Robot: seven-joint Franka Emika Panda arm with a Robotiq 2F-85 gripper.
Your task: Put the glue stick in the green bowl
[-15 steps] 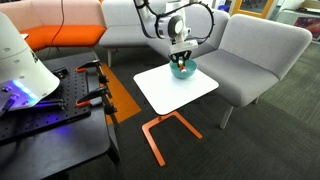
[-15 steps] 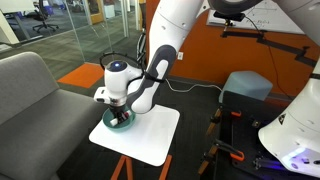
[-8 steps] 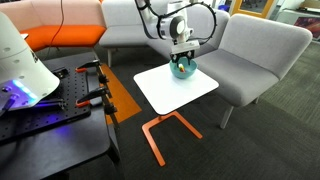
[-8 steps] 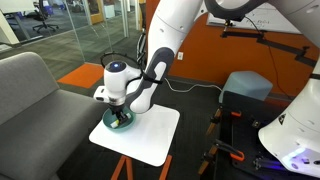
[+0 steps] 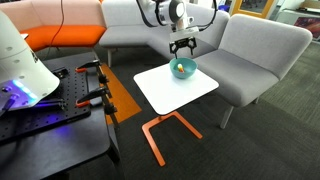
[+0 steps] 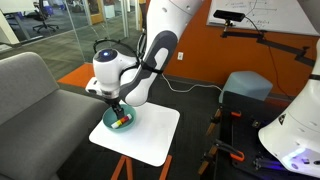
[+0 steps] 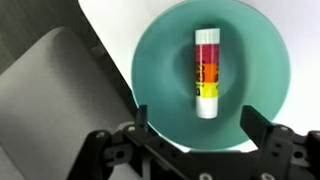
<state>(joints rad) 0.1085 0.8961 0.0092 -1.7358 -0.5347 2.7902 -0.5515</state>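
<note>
The glue stick [image 7: 207,73], red, orange and yellow with a whitish end, lies flat inside the green bowl [image 7: 160,70]. In both exterior views the bowl [image 5: 182,68] [image 6: 118,119] sits at the far part of the white square table [image 5: 170,90] [image 6: 145,135], and the stick shows as a small coloured spot inside it [image 6: 121,121]. My gripper [image 7: 196,118] hangs above the bowl, open, with nothing between its fingers; it is also seen raised over the bowl [image 5: 183,47] [image 6: 113,103].
A grey sofa [image 5: 255,55] wraps round the table's far side [image 6: 35,85]. An orange metal base [image 5: 165,135] stands under the table. A black rig with a white dome [image 5: 25,65] is at the near side.
The gripper went from shut to open and rose out of the bowl. The glue stick now lies free in the bowl.
</note>
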